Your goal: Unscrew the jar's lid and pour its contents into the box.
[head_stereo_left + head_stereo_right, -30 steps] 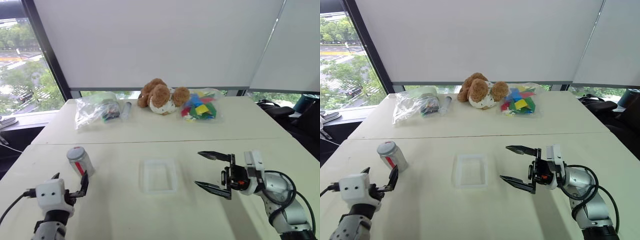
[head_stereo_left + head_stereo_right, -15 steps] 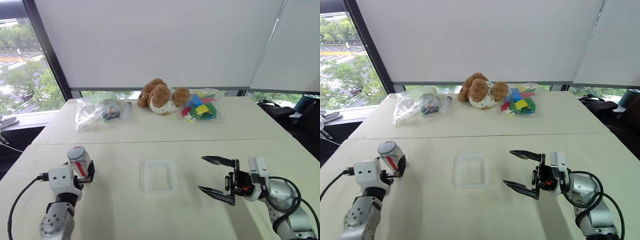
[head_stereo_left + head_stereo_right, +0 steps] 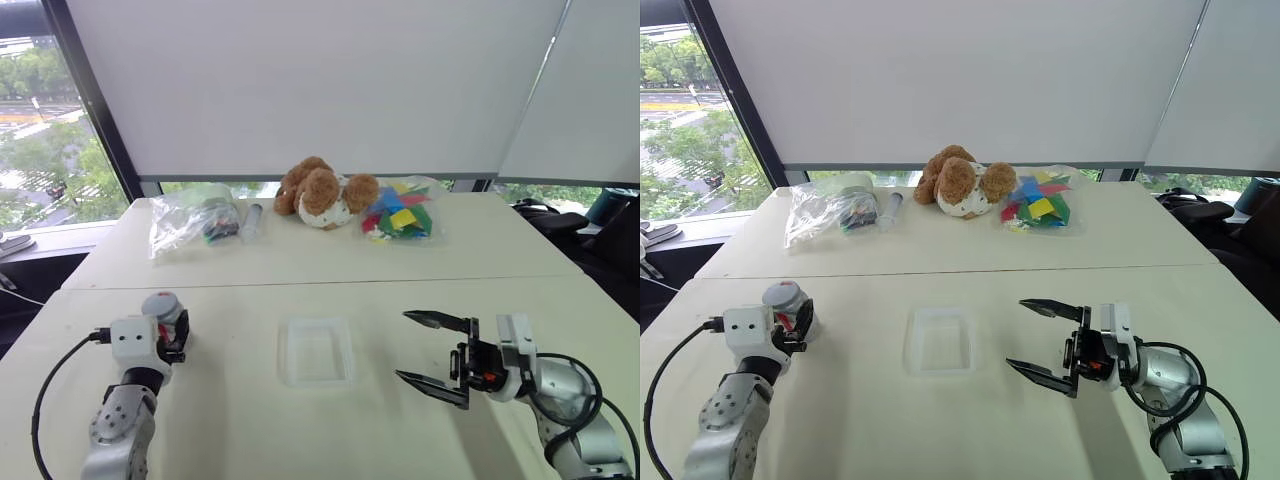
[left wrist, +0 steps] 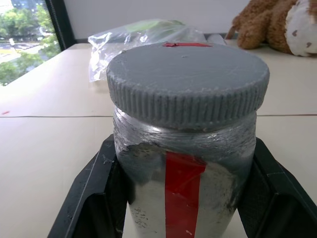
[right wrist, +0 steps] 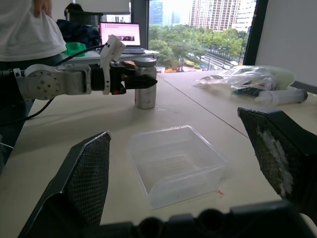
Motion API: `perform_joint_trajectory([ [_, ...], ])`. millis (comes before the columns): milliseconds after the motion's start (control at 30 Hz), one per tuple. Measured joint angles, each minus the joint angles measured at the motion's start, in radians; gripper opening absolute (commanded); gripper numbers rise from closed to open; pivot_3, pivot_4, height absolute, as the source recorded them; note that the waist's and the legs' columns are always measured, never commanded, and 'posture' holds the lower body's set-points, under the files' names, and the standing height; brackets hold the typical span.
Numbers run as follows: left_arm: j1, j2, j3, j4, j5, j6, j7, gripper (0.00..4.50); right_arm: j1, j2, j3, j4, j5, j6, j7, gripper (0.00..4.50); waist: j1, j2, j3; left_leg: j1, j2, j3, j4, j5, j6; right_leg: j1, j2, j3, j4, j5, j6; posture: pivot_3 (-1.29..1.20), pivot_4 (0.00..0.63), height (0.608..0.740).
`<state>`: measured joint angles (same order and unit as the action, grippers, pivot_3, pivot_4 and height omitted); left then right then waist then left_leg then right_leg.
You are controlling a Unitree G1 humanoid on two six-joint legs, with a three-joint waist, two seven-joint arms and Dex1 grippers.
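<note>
Left gripper clamps jar, lid on.
Right gripper gapes wide: grip lid squarely, twist, jar upright.

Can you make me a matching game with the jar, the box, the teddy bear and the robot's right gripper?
Things:
1. jar
2. box
3. teddy bear
4. right gripper

Where or how:
A. lying at the far side of the table, between the plastic bags
B. open, with nothing between its fingers
C. held in the left gripper, grey lid on
D. clear and empty, in the middle of the table between the two grippers

Pairs: 1-C, 2-D, 3-A, 4-B
</note>
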<state>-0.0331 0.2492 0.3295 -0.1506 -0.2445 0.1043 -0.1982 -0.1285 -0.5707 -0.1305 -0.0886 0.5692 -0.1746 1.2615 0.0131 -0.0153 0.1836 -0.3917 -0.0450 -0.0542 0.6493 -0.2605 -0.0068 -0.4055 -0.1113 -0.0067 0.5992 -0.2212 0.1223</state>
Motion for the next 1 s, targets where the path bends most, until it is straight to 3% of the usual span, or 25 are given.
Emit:
perform_joint_trajectory([
  [167, 0.023, 0.184, 0.086, -0.059, -0.239, 0.027, -0.268, 2.18, -0.063, -0.004, 0.005, -0.028, 0.023, 0.12, -0.075, 4.5, -0.007, 0.001, 0.001, -0.001, 0.002, 0.0, -0.001, 0.0, 0.0, -0.002, 0.001, 0.001, 0.0, -0.001, -0.005, 0.0, 0.15, 0.74],
  [300, 0.025, 0.418, 0.092, -0.166, -0.429, 0.197, -0.505, 2.18, -0.236, -0.025, 0.057, -0.154, 0.126, 0.444, -0.242, 4.5, -0.007, 0.004, 0.002, -0.001, 0.002, 0.0, -0.001, 0.0, -0.001, -0.003, 0.0, 0.001, 0.001, -0.001, -0.006, 0.0, 0.15, 0.74],
  [400, -0.013, 0.501, 0.026, -0.219, -0.502, 0.3, -0.616, 2.18, -0.41, 0.002, 0.106, -0.221, 0.243, 0.683, -0.373, 4.5, -0.002, 0.005, 0.002, -0.001, 0.002, 0.0, -0.002, 0.0, -0.001, -0.003, -0.001, 0.001, 0.0, -0.001, -0.006, 0.0, 0.15, 0.74],
  [633, -0.187, 0.487, -0.162, -0.224, -0.496, 0.366, -0.678, 2.18, -0.667, 0.101, 0.261, -0.212, 0.278, 0.91, -0.435, 4.5, -0.005, 0.005, 0.002, -0.003, 0.001, 0.0, -0.002, 0.0, 0.0, -0.005, 0.001, 0.001, 0.0, 0.0, -0.005, 0.0, 0.15, 0.74],
  [833, -0.227, 0.419, -0.23, -0.211, -0.453, 0.351, -0.685, 2.18, -0.754, 0.182, 0.335, -0.128, 0.188, 0.933, -0.46, 4.5, -0.014, 0.005, 0.002, -0.003, 0.001, 0.0, -0.002, 0.001, -0.001, -0.007, 0.002, 0.001, 0.005, 0.002, -0.002, 0.0, 0.15, 0.74],
  [1000, -0.227, 0.386, -0.24, -0.216, -0.438, 0.345, -0.682, 2.18, -0.778, 0.186, 0.384, -0.076, 0.099, 0.92, -0.423, 4.5, -0.025, 0.005, 0.002, -0.003, 0.001, 0.0, -0.001, 0.001, -0.001, -0.009, 0.002, 0.001, 0.009, 0.002, -0.002, 0.0, 0.15, 0.74],
])
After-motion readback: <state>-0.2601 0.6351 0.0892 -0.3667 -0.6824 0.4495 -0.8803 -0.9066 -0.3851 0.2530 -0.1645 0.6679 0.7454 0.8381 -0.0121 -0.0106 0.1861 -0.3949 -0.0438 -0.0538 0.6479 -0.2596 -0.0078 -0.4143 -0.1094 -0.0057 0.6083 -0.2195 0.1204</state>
